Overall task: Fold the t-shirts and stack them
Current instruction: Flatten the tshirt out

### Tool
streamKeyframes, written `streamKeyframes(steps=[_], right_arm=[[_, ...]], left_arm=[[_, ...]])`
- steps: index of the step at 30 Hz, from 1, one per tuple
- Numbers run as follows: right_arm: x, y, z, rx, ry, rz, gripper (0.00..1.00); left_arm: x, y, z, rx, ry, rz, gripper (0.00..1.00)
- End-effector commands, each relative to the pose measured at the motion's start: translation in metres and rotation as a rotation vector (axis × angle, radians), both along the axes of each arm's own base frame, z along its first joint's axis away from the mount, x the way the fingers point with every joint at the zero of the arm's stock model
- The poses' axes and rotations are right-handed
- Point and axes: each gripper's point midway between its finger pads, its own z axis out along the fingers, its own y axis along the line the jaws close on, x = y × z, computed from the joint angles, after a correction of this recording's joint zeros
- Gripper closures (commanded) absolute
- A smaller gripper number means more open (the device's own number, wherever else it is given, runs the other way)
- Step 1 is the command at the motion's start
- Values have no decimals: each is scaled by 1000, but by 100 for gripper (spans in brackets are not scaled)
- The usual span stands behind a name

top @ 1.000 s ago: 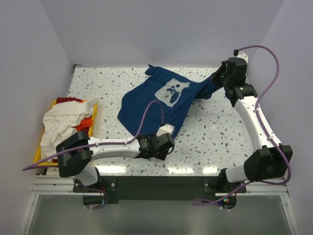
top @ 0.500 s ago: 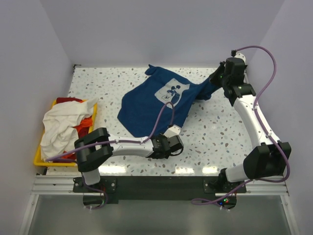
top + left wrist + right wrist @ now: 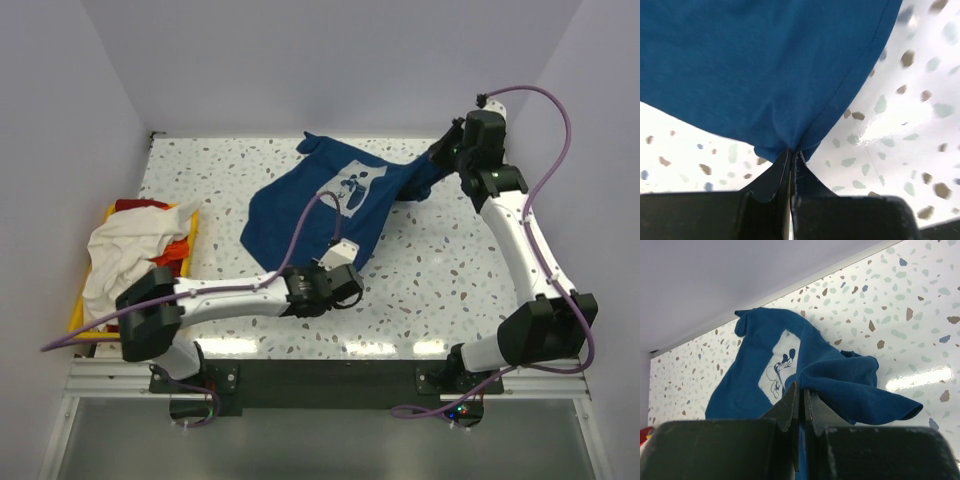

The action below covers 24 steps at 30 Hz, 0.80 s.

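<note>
Nothing folded yet: navy mouse-print t-shirt (image 3: 300,215) lies rumpled, left gripper (image 3: 791,152) pinching its near hem, right gripper (image 3: 801,387) its far-right edge; remaining shirts (image 3: 115,255) heaped to its left.

Left gripper (image 3: 791,154), jaws pressed together on a pinched fold at the hem of the navy blue t-shirt (image 3: 765,65). The speckled table (image 3: 900,125) shows on either side.

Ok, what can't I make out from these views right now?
- Left wrist: navy shirt runs off the top edge; print unseen.
- Top: cream shirt covers the yellow bin; shirt count beneath unclear.
- Right wrist: right gripper hides the fold it pinches.
</note>
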Motion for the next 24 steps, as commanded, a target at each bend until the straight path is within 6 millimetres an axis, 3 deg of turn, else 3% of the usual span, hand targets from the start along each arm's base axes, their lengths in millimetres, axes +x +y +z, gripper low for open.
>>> streamKeyframes(steps=[1, 5, 8, 11, 12, 13, 18, 21, 24], right_arm=[[1, -2, 50, -8, -115, -8, 100], [-7, -3, 53, -11, -119, -5, 100], [-16, -5, 46, -16, -107, -5, 100], [-22, -9, 34, -32, -85, -16, 100], [-23, -11, 29, -40, -73, -23, 100], [-23, -12, 26, -50, -64, -24, 99], [-26, -14, 4, -73, -11, -27, 85], [-26, -16, -1, -85, 1, -32, 82], [-25, -18, -5, -99, 14, -34, 80]], left_arm=[[15, 6, 85, -149, -78, -8, 100], [-3, 2, 119, -275, 24, -195, 100], [-22, -9, 127, -338, 86, -316, 100], [-33, -18, 119, -368, 140, -387, 98], [-35, -19, 114, -368, 159, -399, 93], [-38, -22, 107, -358, 185, -417, 66], [-49, -31, 93, -393, 249, -444, 41], [-48, -31, 87, -395, 252, -422, 42], [-50, -30, 69, -364, 287, -408, 51]])
